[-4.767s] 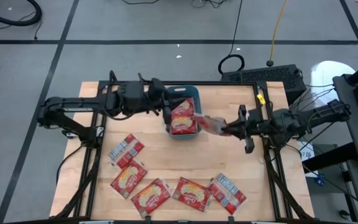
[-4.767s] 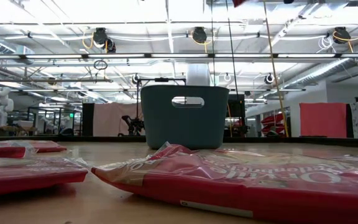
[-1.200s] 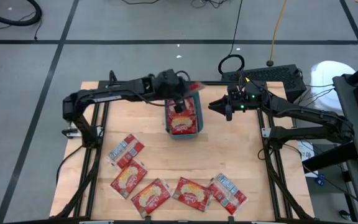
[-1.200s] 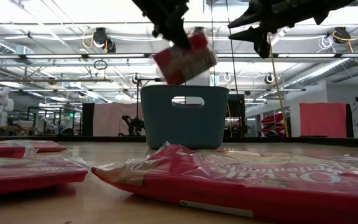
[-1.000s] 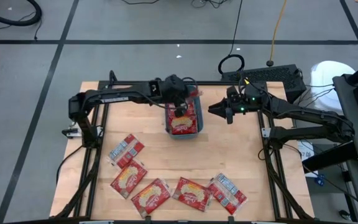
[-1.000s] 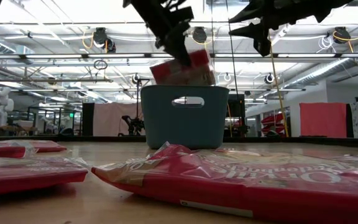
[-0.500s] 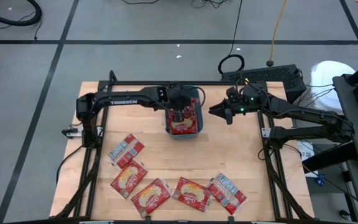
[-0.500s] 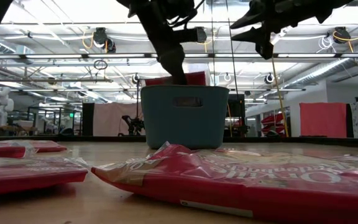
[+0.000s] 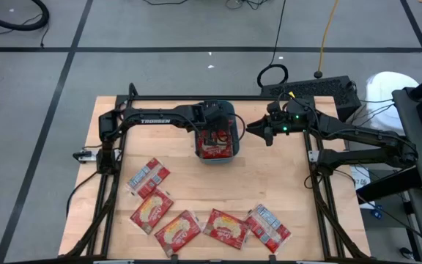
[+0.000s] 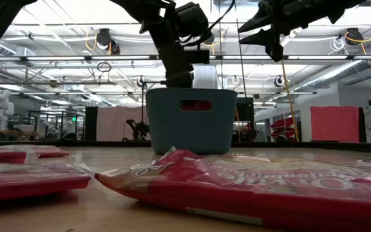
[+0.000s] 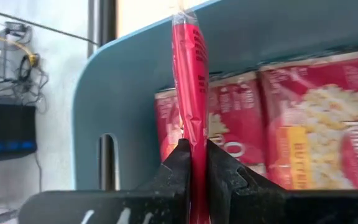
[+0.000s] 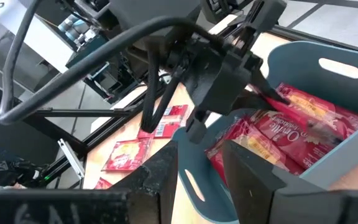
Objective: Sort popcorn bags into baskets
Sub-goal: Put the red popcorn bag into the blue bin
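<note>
Table [image 9: 284, 191]: light wooden top, black frame rails along its edges. Resting on it: one teal basket [image 9: 230, 156] near the far middle; five popcorn bags [image 9: 152, 211] spread along the near edge, two showing silvery printed backs.

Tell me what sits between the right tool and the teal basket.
Nothing: in the high view, bare wooden table separates the right tool, hovering beside it, from the basket. The left tool grips a popcorn bag inside.
</note>
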`<move>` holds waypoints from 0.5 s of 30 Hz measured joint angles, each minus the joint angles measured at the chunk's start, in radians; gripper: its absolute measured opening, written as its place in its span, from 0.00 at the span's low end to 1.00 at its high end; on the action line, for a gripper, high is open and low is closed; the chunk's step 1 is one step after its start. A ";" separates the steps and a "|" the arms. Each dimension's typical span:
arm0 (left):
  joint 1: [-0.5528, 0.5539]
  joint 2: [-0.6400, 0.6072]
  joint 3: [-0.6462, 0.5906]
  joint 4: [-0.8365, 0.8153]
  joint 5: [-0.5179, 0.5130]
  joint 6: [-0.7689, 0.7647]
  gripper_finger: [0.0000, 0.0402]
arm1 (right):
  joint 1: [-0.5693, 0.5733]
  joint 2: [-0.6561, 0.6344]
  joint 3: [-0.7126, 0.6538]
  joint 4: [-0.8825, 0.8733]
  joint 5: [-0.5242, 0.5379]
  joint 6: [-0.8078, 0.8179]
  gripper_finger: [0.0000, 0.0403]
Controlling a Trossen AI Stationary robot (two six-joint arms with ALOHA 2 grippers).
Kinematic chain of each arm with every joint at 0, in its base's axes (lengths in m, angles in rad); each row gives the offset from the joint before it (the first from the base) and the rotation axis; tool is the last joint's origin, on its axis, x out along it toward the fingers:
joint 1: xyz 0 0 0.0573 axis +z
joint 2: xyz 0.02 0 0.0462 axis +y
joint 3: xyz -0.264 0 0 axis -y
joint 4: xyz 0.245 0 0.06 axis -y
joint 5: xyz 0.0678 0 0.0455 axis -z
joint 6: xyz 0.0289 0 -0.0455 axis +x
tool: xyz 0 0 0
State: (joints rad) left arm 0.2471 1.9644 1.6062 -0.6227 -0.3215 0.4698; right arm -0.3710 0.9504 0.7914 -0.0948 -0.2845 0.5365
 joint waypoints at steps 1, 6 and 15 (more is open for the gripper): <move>0.002 0.000 0.000 0.004 -0.012 0.003 0.07 | 0.000 0.000 0.000 0.000 0.000 0.000 0.29; 0.011 0.000 0.000 0.031 -0.054 0.052 0.08 | 0.000 0.000 0.000 0.000 0.016 -0.007 0.29; 0.038 0.036 0.001 0.064 -0.046 0.063 0.10 | 0.000 0.000 0.000 0.006 0.029 -0.025 0.29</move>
State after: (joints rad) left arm 0.2855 2.0006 1.6070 -0.5590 -0.3679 0.5323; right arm -0.3714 0.9504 0.7914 -0.0887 -0.2550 0.5114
